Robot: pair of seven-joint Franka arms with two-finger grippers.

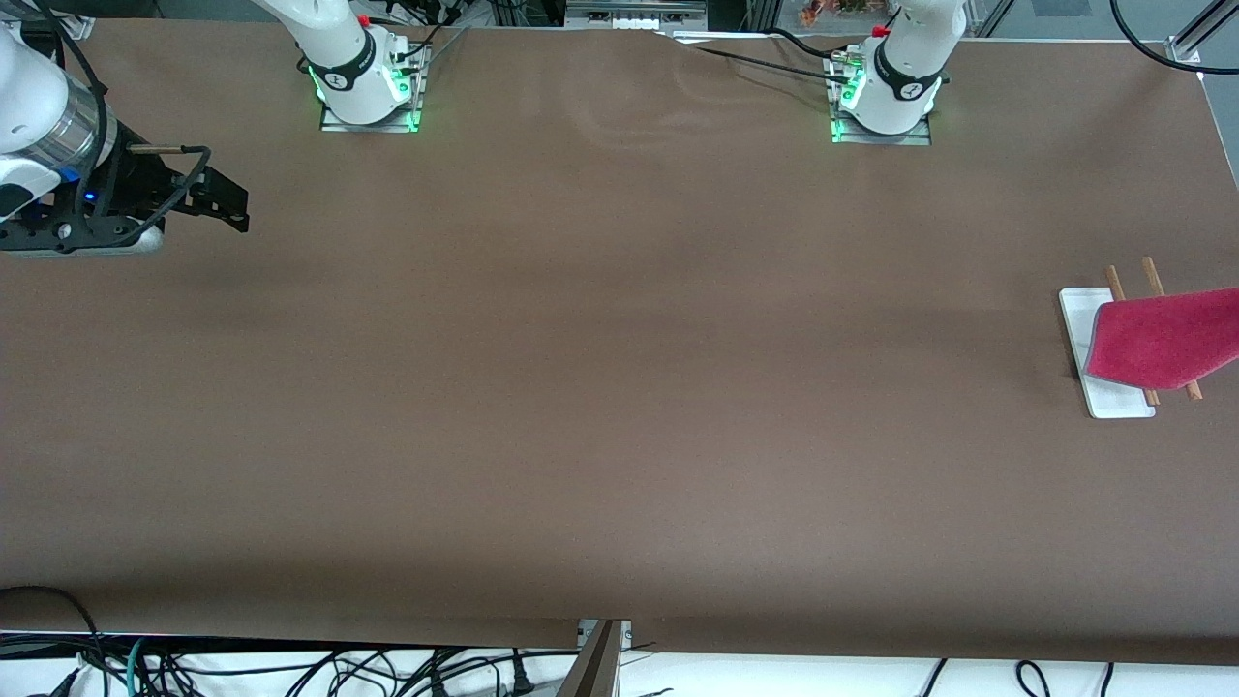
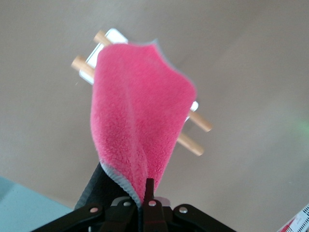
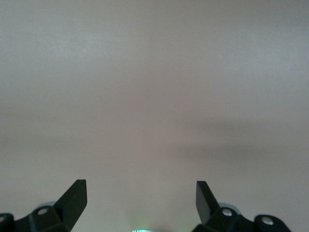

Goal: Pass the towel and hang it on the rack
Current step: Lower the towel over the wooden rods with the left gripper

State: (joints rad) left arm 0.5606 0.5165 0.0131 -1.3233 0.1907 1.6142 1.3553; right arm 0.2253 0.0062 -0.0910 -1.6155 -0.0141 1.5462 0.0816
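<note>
The pink-red towel (image 1: 1162, 339) hangs in the air over the rack (image 1: 1076, 312), covering most of its two brown rods, at the left arm's end of the table. In the left wrist view the towel (image 2: 140, 111) spreads out over the rack (image 2: 198, 122), and my left gripper (image 2: 144, 192) is shut on its grey-edged corner. That gripper itself lies outside the front view. My right gripper (image 1: 227, 203) waits open over the right arm's end of the table, with nothing between its fingers (image 3: 75, 195).
The right arm's base (image 1: 366, 87) and the left arm's base (image 1: 886, 97) stand along the table's back edge. Cables (image 1: 290, 668) lie below the edge nearest the front camera. The rack sits close to the table's end edge.
</note>
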